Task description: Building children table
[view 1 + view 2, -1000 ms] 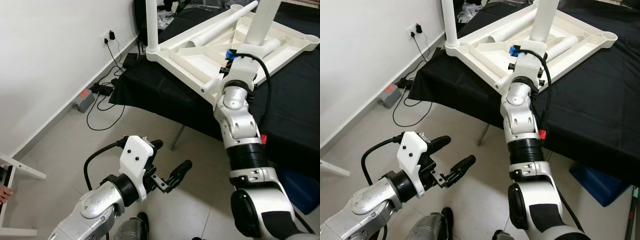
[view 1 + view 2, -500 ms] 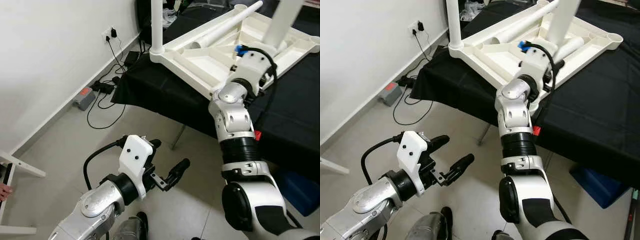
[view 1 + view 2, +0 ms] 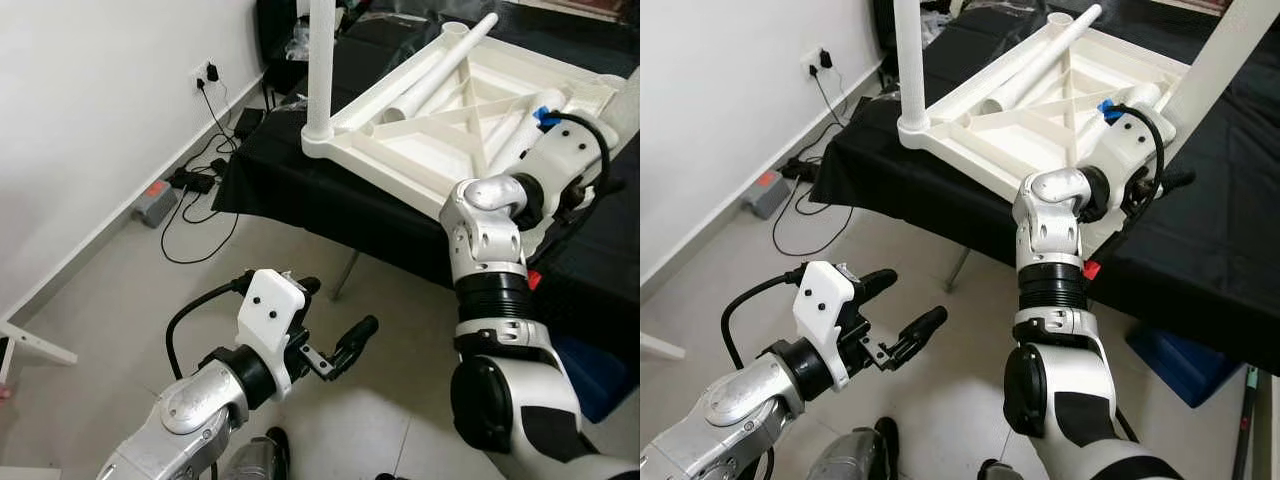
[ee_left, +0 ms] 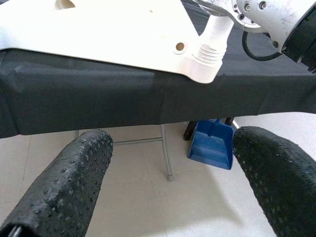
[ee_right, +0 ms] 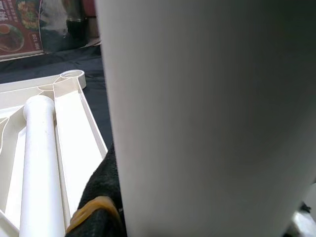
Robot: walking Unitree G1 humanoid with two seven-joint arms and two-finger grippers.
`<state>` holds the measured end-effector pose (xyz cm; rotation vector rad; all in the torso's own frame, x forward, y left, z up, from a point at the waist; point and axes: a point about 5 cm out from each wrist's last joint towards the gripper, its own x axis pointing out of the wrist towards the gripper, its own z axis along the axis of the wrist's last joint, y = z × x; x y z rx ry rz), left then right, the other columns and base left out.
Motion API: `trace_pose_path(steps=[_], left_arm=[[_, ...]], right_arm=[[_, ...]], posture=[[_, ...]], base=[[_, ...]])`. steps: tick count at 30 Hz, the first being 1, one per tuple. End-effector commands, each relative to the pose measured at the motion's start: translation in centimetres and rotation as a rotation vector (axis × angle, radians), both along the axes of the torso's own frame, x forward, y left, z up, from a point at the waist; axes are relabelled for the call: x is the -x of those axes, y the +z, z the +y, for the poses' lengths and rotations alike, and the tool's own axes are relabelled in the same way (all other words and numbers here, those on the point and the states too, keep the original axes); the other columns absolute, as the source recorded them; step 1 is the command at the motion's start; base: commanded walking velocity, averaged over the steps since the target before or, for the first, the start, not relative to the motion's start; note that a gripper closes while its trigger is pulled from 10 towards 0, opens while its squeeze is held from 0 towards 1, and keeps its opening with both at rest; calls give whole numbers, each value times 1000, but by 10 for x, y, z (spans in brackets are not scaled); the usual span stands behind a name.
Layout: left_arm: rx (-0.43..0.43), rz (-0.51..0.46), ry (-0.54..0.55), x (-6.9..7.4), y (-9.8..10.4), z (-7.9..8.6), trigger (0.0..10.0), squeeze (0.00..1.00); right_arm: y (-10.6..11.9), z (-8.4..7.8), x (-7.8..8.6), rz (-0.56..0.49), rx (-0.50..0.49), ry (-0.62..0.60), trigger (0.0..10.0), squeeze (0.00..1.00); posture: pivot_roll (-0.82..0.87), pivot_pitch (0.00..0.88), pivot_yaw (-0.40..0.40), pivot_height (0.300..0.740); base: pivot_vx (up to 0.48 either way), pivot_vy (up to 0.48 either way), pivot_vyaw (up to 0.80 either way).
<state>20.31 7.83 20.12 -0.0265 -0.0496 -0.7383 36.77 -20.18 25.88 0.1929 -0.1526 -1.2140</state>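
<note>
Right eye view: my right jaws [image 3: 1175, 180] grasp a white leg [image 3: 1230, 70] at the upturned tabletop [image 3: 1030, 110] on the black table [image 3: 1200, 250]; left jaws [image 3: 902, 310] released, well above the floor [image 3: 770, 260].

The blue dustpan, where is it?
In the left wrist view, the blue dustpan stands on the floor under the black-covered table, beside its metal leg.
</note>
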Motion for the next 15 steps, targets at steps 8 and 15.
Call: trace_pose_path(steps=[8, 15], left_arm=[[2, 6, 0, 1, -3, -1, 10000, 0], [0, 2, 2, 0, -3, -1, 10000, 0]], right_arm=[[-44, -20, 4, 178, -228, -160, 10000, 0], [-44, -17, 2, 219, -221, -186, 10000, 0]], posture=[[164, 235, 11, 740], [168, 234, 7, 740]], base=[[0, 0, 0], [0, 0, 0]])
